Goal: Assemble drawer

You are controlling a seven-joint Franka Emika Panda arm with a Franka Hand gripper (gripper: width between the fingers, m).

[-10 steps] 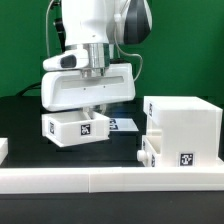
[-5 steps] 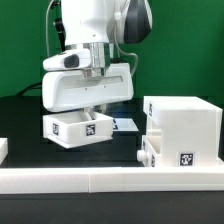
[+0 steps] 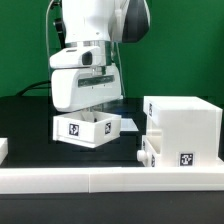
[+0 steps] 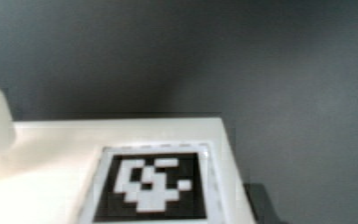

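A small open-topped white drawer box (image 3: 86,129) with a black-and-white tag on its front sits under my gripper (image 3: 90,111) in the exterior view. The fingers reach down into the box and appear closed on its wall; the fingertips are hidden. A large white drawer housing (image 3: 182,128) with a tag stands at the exterior view's right, a small gap away from the box. In the wrist view I see a white face of the box with its tag (image 4: 151,184), very close and blurred. A blurred white shape shows at the left edge there.
A long white rail (image 3: 90,181) runs across the front. The marker board (image 3: 130,122) lies behind the box. A white piece (image 3: 3,148) sits at the exterior view's left edge. The table (image 3: 25,130) is black, with a green backdrop behind.
My gripper has turned with the small drawer box, which now sits closer to the large housing.
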